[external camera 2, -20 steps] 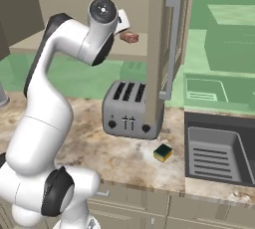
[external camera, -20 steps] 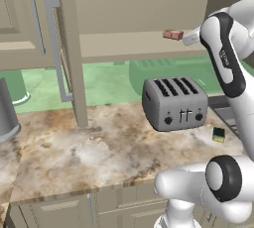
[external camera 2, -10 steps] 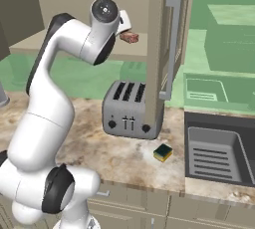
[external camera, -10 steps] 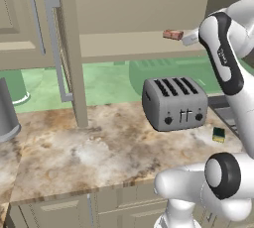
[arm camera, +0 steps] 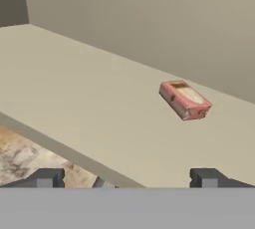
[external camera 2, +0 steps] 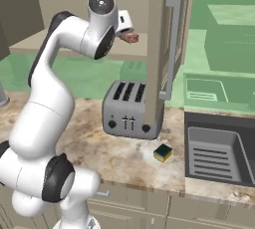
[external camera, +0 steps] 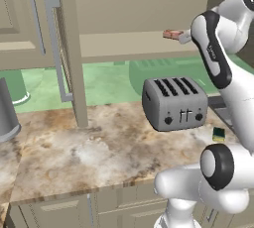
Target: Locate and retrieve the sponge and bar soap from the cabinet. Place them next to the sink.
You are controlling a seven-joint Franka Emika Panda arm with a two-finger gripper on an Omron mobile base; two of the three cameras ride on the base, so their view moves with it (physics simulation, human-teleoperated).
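While the white arm reaches up to the cabinet (external camera: 124,19), its jaws (arm camera: 124,178) are open and hold nothing. The two dark tips stand wide apart at the bottom of the hand view, near the front edge of the shelf.

There is one bar soap (arm camera: 185,99). It is pinkish-red and lies flat on the cabinet shelf, a little ahead of the jaws and not touching them. From the left base view the bar soap (external camera: 173,34) sits near the shelf's back edge, just beside the robot's hand.

There is one sponge (external camera 2: 163,152). It is yellow with a dark green top. It lies on the tabletop (external camera: 89,152), between the toaster (external camera 2: 128,110) and the sink (external camera 2: 219,154), touching neither.

There is one silver toaster with four slots. It stands on the tabletop under the shelf.

The cabinet door (external camera: 67,48) stands open, with one long grey handle (external camera: 55,48) on it. One dark grey pot (external camera: 7,113) stands at the left edge of the tabletop.
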